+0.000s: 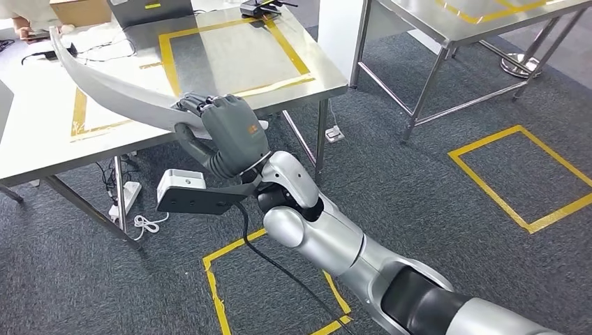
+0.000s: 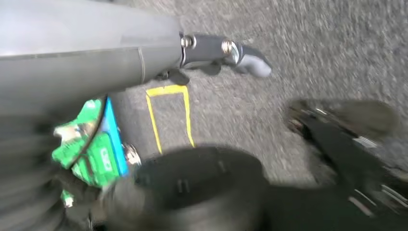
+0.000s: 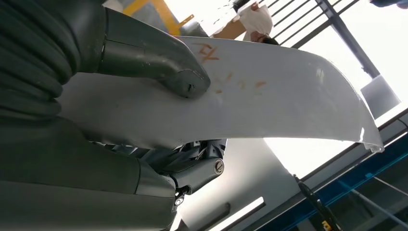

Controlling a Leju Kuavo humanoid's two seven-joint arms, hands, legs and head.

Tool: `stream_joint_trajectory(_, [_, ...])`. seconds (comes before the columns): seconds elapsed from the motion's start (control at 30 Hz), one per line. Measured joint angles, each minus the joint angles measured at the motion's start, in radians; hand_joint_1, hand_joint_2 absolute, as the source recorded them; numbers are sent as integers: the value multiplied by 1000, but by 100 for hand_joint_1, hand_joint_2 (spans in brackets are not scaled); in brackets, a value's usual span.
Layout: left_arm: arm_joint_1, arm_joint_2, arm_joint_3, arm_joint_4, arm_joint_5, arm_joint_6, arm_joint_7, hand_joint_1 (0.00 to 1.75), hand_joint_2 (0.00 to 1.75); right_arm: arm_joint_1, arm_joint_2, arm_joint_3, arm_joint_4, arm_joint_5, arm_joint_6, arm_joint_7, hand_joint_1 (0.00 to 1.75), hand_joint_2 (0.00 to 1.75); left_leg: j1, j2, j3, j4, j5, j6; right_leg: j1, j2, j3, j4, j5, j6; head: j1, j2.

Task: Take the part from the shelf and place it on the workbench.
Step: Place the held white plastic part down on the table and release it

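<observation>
The part (image 1: pixel 115 87) is a long, curved silver panel. My right hand (image 1: pixel 227 129) grips its near end, with the fingers wrapped over the upper edge. The panel hangs low over the near-left area of the workbench (image 1: pixel 230 49), its far tip reaching toward the back left corner. In the right wrist view the thumb (image 3: pixel 185 79) presses on the pale panel (image 3: pixel 279 103), which bears faint orange marks. In the blurred left wrist view my left hand (image 2: pixel 240 54) hangs over grey carpet, holding nothing.
The workbench carries a yellow tape rectangle (image 1: pixel 167 56), a cardboard box (image 1: pixel 80 10) and a black device (image 1: pixel 262 8). A second steel table (image 1: pixel 447 28) stands to the right. Yellow tape squares (image 1: pixel 520 178) mark the carpet. A power strip (image 1: pixel 124 195) lies under the bench.
</observation>
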Motion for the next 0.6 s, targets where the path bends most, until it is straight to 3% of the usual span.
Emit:
stream_joint_trajectory(0.03, [0,0,0,0,-2,-1,1,0,175,1,0,0,0,0,0,0,175,175,0,1,-7,-25,4,1,0,1,16,0,-12,1,0,0])
stream_joint_trajectory(0.07, [0,1,0,0,-3,-2,1,0,175,2,-1,0,0,0,0,0,175,175,0,1,-2,-76,37,4,0,1,34,0,-26,2,0,0])
stream_joint_trajectory(0.13, [2,2,0,1,-5,-2,4,0,175,2,-1,0,0,0,0,0,175,175,-2,5,15,-200,160,15,2,2,61,2,-53,9,-3,0])
stream_joint_trajectory(0.17, [2,2,0,2,-5,-2,5,0,175,1,-1,0,1,0,1,0,175,175,-3,6,23,-241,206,21,4,3,69,3,-65,14,-5,0])
stream_joint_trajectory(0.2, [2,2,0,3,-5,-2,6,0,175,1,-2,0,1,0,2,0,175,175,-4,7,26,-264,233,28,6,4,75,5,-73,20,-6,0])
stream_joint_trajectory(0.27, [0,1,0,2,-3,-2,6,0,175,-5,-2,-1,1,0,3,0,175,175,-3,6,39,-270,232,41,9,5,83,9,-79,32,-4,0])
stream_joint_trajectory(0.33, [-1,0,0,1,-2,-2,6,0,175,-11,-2,-2,1,0,3,0,175,175,0,3,58,-275,226,55,8,3,56,66,-68,41,-2,0])
stream_joint_trajectory(0.4, [-1,0,0,1,1,-1,6,0,175,-15,-2,-2,2,0,4,0,175,175,1,2,75,-278,212,64,4,0,-24,186,-79,51,-2,0])
stream_joint_trajectory(0.47, [-1,1,0,1,3,-1,6,0,175,-12,-2,-2,5,0,4,0,175,175,0,0,94,-278,192,66,2,0,-111,279,-134,59,-2,0])
stream_joint_trajectory(0.5, [-1,1,0,1,3,-1,6,0,175,-11,-2,-2,6,0,4,0,175,175,0,-2,108,-278,180,66,2,0,-138,289,-156,60,-1,0])
stream_joint_trajectory(0.53, [0,0,0,1,3,-1,6,0,175,-10,-2,-2,8,0,4,0,175,175,0,-4,123,-278,168,65,2,0,-149,269,-157,58,-1,0])
stream_joint_trajectory(0.57, [0,0,0,1,4,-1,6,0,175,-10,-2,-2,9,0,4,-1,175,175,0,-6,139,-278,156,63,3,0,-146,221,-130,54,-1,0])
stream_joint_trajectory(0.6, [0,0,0,1,4,-1,5,0,175,-10,-2,-2,10,-1,4,-2,175,175,-1,-7,154,-279,143,61,5,-1,-135,156,-77,47,-2,0])
